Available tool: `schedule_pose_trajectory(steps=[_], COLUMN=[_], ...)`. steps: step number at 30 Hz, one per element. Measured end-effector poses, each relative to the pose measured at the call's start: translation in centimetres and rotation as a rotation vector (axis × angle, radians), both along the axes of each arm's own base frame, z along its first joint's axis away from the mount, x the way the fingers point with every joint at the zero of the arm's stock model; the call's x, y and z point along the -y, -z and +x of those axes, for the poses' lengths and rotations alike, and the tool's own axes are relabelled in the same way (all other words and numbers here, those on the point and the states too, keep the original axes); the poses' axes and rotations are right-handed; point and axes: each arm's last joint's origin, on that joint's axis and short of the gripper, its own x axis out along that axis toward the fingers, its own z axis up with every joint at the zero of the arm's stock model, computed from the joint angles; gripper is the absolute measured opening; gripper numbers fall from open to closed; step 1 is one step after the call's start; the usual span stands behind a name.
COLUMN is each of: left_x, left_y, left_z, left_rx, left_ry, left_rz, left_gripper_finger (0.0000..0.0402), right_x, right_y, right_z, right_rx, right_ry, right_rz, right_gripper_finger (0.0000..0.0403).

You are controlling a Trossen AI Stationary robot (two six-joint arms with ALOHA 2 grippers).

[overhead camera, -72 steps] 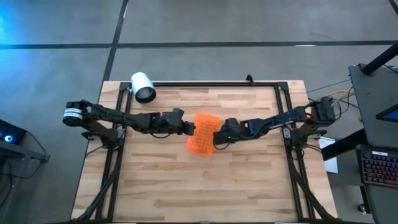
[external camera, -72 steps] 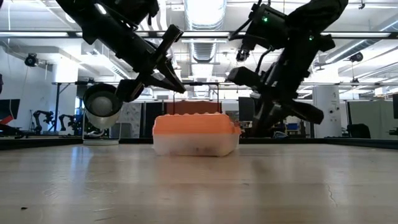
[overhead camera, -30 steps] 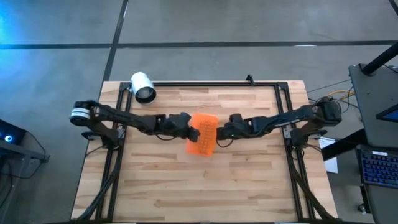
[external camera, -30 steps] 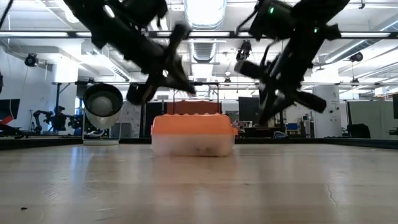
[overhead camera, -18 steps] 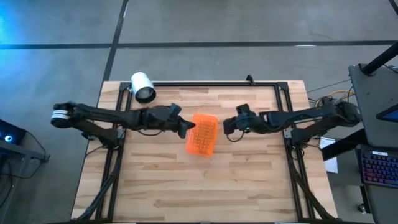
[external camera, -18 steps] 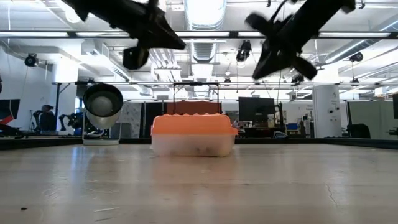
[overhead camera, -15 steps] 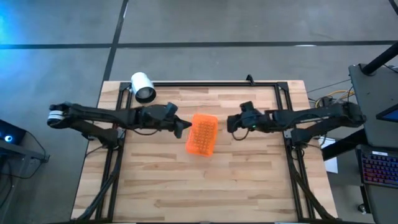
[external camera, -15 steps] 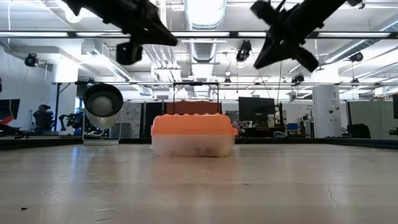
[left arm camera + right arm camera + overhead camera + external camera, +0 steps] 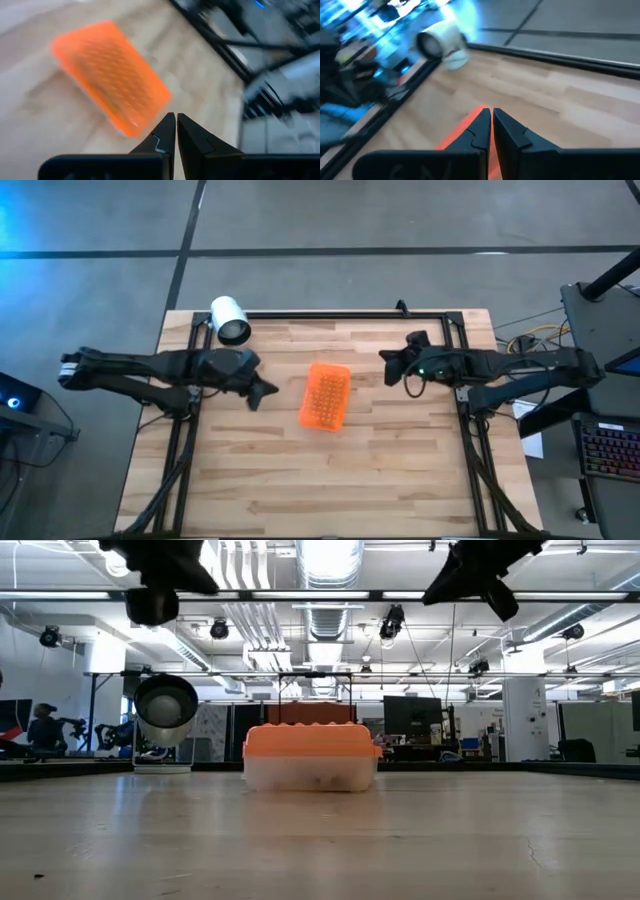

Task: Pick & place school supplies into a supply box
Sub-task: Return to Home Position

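The supply box sits shut near the table's middle, its bright orange lid on top of a clear tray; it also shows in the left wrist view. No pens, pencils or scissors are in view. My left gripper hangs raised, off the box's left side, fingers shut. My right gripper hangs raised to the box's right and farther back, fingers shut. Neither holds anything.
A white cylinder sits tilted on a small stand at the table's far left corner, open end showing in the low view. A black frame runs along the far and side edges. Bare wood lies in front of the box.
Both grippers have drawn away from the box and risen: the left toward the table's left edge, the right toward the right and far edges. The box has stayed in place with its lid shut.
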Motion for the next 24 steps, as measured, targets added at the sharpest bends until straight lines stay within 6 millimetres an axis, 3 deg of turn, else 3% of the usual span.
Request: schedule_pose_trajectory(steps=[4,8,11,15,19,24], left_x=[1.0,1.5,1.5,1.4,1.3,1.2], left_y=[-0.4,0.3,1.5,3.4,5.7,8.1], left_z=[-1.3,-2.8,-3.8,-5.0,-6.0,-7.1], left_rx=[0.042,0.08,0.122,0.202,0.297,0.406], left_ry=[0.072,0.065,0.042,0.038,0.076,0.091], left_rz=[0.009,0.06,0.074,0.07,0.108,0.084], left_gripper_finger=[0.0002,0.0002,0.0002,0.0002,0.0002,0.0002], right_x=[-1.0,-1.3,-1.4,-1.7,-1.9,-1.7], right_y=[-0.6,-0.2,1.6,4.2,6.9,9.2], right_z=[0.2,0.2,-0.1,-1.0,-2.8,-5.3], right_rx=[0.0,0.014,0.065,0.323,0.528,0.609], right_ry=[-0.193,-0.257,-0.273,-0.394,-0.483,-0.471], right_rz=[-0.059,-0.081,-0.088,-0.078,-0.118,-0.142], right_gripper_finger=[0.0013,0.0013,0.0013,0.0013,0.0013,0.0013])
